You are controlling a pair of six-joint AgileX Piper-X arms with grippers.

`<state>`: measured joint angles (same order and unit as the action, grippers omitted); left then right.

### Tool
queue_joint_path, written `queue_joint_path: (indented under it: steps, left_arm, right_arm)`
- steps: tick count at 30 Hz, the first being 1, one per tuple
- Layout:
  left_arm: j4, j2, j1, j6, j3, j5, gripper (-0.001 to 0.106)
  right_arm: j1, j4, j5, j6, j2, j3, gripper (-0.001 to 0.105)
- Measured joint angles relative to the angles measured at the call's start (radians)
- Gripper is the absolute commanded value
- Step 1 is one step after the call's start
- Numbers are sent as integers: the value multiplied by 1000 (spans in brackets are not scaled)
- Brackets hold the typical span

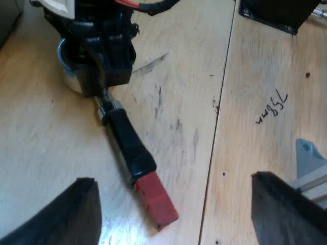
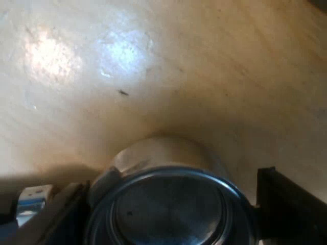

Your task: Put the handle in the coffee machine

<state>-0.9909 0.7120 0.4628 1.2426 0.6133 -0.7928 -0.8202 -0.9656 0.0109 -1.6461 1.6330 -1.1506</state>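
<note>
The metal holder lies flat on the wooden table, its dark handle [image 1: 127, 140] ending in a red tip [image 1: 156, 200]. My left gripper [image 1: 171, 178] hovers open above the red end, one finger on each side, holding nothing. My right gripper [image 1: 104, 46] is down over the holder's basket end. In the right wrist view its fingers [image 2: 286, 204] sit tight against the sides of the holder's round metal basket [image 2: 163, 150]. The basket's blue rim [image 1: 62, 53] peeks out beside that gripper.
The wooden table [image 1: 245, 76] has a seam between boards and pencil writing [image 1: 273, 106]. A black block [image 1: 271, 13] stands beyond the seam. A grey-blue part [image 1: 309, 155] lies close to my left gripper's finger.
</note>
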Motion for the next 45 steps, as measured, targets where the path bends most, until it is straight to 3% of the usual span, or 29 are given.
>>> queue_joint_path:
  steps: [5,15,19,27,35,41,45]
  left_arm:
    - [0,0,0,-30,0,2,64]
    - [0,0,0,-173,0,2,64]
    - [2,9,0,-201,0,16,64]
    - [47,71,0,-205,0,54,64]
    - [56,123,0,-205,0,54,64]
    - [82,152,0,-209,-83,78,64]
    - [154,153,0,-209,-136,151,64]
  right_arm:
    - [0,-10,0,57,-22,0,0]
    - [0,-16,3,171,-79,0,0]
    - [0,-20,24,202,-89,0,0]
    - [0,-43,126,282,-90,2,0]
    - [0,-43,130,337,-90,2,0]
    - [0,-48,130,349,-90,-40,0]
    - [0,-39,130,367,-91,-50,0]
